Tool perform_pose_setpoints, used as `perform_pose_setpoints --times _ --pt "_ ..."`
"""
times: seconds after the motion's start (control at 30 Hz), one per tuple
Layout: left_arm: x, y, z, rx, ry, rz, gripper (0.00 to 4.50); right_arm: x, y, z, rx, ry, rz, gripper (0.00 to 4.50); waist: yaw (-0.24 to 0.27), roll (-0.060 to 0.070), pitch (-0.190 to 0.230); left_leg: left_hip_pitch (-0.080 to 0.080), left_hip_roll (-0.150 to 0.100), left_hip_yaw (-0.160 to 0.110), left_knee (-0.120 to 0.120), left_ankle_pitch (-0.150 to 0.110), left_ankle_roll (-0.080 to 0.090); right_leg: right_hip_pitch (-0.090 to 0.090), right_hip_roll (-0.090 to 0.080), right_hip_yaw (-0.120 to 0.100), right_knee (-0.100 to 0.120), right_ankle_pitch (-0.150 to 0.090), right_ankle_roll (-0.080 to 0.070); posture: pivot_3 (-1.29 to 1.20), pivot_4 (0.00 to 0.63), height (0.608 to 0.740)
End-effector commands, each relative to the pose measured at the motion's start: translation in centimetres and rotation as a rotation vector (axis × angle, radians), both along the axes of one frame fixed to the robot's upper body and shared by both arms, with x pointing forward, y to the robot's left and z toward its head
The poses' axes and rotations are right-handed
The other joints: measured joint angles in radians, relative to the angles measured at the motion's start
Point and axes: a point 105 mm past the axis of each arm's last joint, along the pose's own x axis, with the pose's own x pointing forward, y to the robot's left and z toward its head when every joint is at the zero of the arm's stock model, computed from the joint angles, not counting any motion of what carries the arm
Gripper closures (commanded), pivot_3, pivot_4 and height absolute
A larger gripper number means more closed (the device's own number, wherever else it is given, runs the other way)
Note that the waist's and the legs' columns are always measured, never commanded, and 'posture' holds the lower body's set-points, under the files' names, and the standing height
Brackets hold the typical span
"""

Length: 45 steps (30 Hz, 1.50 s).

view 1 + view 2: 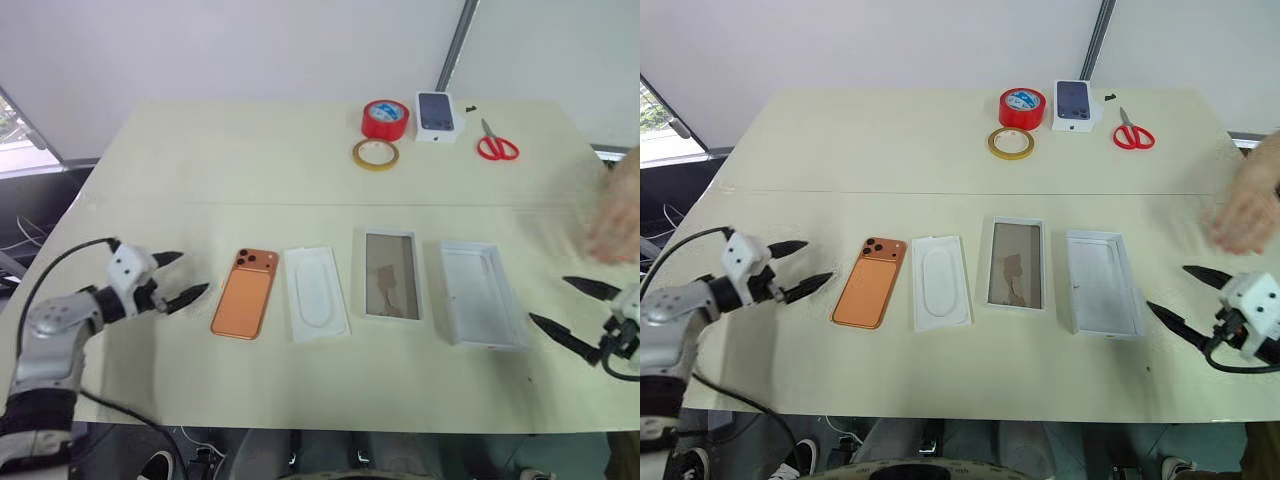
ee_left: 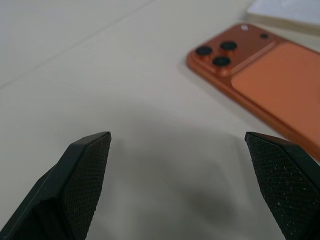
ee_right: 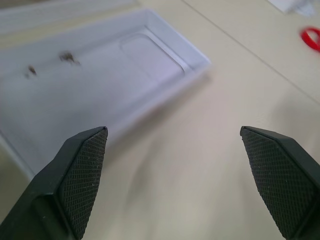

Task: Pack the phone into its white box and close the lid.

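Trouble could come from the crowding: head view has the orange phone (image 1: 245, 293) lying flat, with the flat white insert (image 1: 317, 293) at its 3 o'clock, then the white box (image 1: 392, 276), then the lid (image 1: 482, 294). A careless sweep might shove the insert into the box. A person's hand (image 1: 618, 228) hovers at the lid's 2 o'clock and could get in the way. Left gripper (image 1: 182, 278) sits at the phone's 9 o'clock, fingers spread wide, empty; right gripper (image 1: 568, 308) at the lid's 4 o'clock, equally wide, empty.

Left wrist view: phone (image 2: 260, 75) lies at 1 o'clock off the fingertips (image 2: 90, 165), lenses nearest; it may slide when pinched.

Right wrist view: lid (image 3: 95, 85) lies open side up, at 11 o'clock of the spread fingers.
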Motion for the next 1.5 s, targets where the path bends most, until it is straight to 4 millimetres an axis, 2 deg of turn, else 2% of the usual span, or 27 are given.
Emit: perform_pose_setpoints --times 0.03,0.1,0.27,0.37,0.43,0.57,0.7,0.8,0.87,0.97,1.03,1.1,1.23,1.3,1.5 --pt "0.0 0.2 2.5 -0.008 -0.089 -0.004 0.00 -0.1 -1.2 1.8 -0.047 -0.050 -0.017 0.06 0.001 0.000 0.000 0.000 0.000 0.000 0.000 0.000 0.000 0.000 0.000 0.000 0.000 0.000 0.000 0.00 0.150 0.740" --pt "0.0 0.1 2.4 -0.013 -0.075 -0.001 0.00 0.1 -1.3 1.5 -0.051 -0.045 -0.019 0.06 0.001 0.000 0.000 0.000 0.000 0.000 0.000 0.000 0.000 0.000 0.000 0.000 0.000 0.000 0.000 0.00 0.150 0.740" --pt "-0.1 -1.1 1.9 0.032 -0.052 -0.062 0.00 1.6 0.3 2.3 -0.048 -0.081 0.025 0.06 -0.002 0.001 -0.001 0.000 0.000 0.001 0.000 0.000 0.000 0.000 0.000 0.000 0.000 0.000 0.000 0.00 0.150 0.740" --pt "0.1 -0.9 2.3 0.022 -0.054 -0.058 0.00 2.2 1.0 2.7 -0.046 -0.095 0.043 0.06 -0.002 0.001 -0.001 0.000 0.000 0.001 0.000 0.000 0.000 0.000 0.000 0.000 0.000 0.000 0.000 0.00 0.150 0.740" --pt "0.2 -1.0 3.3 0.001 -0.097 -0.077 0.00 2.3 1.1 2.6 -0.045 -0.094 0.046 0.06 0.001 0.001 -0.001 0.000 0.000 0.001 0.000 0.000 0.000 0.000 0.000 0.001 0.000 0.000 0.000 0.00 0.150 0.740" --pt "0.2 -1.3 4.0 -0.001 -0.141 -0.094 0.00 2.3 1.3 2.4 -0.044 -0.085 0.052 0.06 0.002 0.001 -0.001 0.000 0.000 0.001 0.000 0.000 0.001 0.000 0.000 0.001 0.000 0.000 0.000 0.00 0.150 0.740" --pt "0.7 -1.8 4.7 -0.031 -0.188 -0.074 0.00 2.6 1.6 2.5 -0.042 -0.089 0.057 0.06 0.002 0.001 -0.001 0.000 0.000 0.001 0.000 0.000 0.001 0.000 0.000 0.001 0.000 0.000 0.000 0.00 0.150 0.740" --pt "0.8 -3.0 5.2 -0.071 -0.144 -0.097 0.00 2.9 2.2 2.7 -0.051 -0.090 0.081 0.06 0.000 0.001 -0.001 0.000 0.000 0.001 0.000 0.000 0.001 0.000 0.000 0.001 0.000 0.000 0.000 0.00 0.150 0.740" --pt "1.1 -4.0 4.8 -0.025 -0.080 -0.064 0.00 3.7 4.2 3.5 -0.058 -0.111 0.153 0.06 -0.004 0.002 -0.001 0.000 0.000 0.001 0.000 0.000 0.001 0.000 0.000 0.001 0.000 0.000 0.000 0.00 0.150 0.740" --pt "0.6 -6.5 4.3 -0.140 0.129 -0.112 0.00 4.7 7.3 4.6 -0.046 -0.133 0.255 0.06 -0.008 0.003 -0.001 0.001 0.000 0.001 0.000 0.000 0.001 0.000 0.000 0.001 0.001 0.000 0.000 0.00 0.150 0.740" --pt "0.1 -8.5 4.7 -0.260 0.252 -0.144 0.00 5.2 10.2 5.3 -0.029 -0.153 0.345 0.06 -0.006 0.002 -0.001 0.001 0.000 0.001 0.000 0.000 0.001 0.000 0.000 0.001 0.002 0.000 0.000 0.00 0.150 0.740" --pt "-0.2 -10.1 4.9 -0.357 0.374 -0.149 0.00 5.2 12.4 5.4 -0.034 -0.147 0.429 0.06 -0.003 0.002 -0.001 0.000 0.000 0.001 0.001 0.000 0.001 -0.001 0.000 0.001 0.002 0.000 0.000 0.00 0.150 0.740" --pt "-1.6 -12.8 4.5 -0.396 0.620 -0.172 0.00 4.9 16.1 4.9 -0.027 -0.133 0.571 0.06 0.003 0.001 0.000 0.000 0.000 0.001 0.001 0.000 0.001 -0.001 0.000 0.001 0.002 0.000 0.000 0.00 0.150 0.740" --pt "-1.8 -13.0 4.2 -0.402 0.715 -0.146 0.00 5.3 16.7 4.9 -0.019 -0.141 0.582 0.06 0.002 0.000 0.000 0.000 -0.001 0.001 0.002 0.000 0.001 0.000 0.001 0.001 0.002 0.000 0.000 0.00 0.150 0.740" --pt "-2.6 -13.8 3.3 -0.502 0.905 -0.162 0.00 6.2 15.9 4.0 -0.045 -0.139 0.559 0.06 0.001 0.000 0.000 0.000 -0.001 0.001 0.002 0.001 -0.002 -0.001 0.002 0.001 0.002 0.000 0.000 0.00 0.150 0.740"
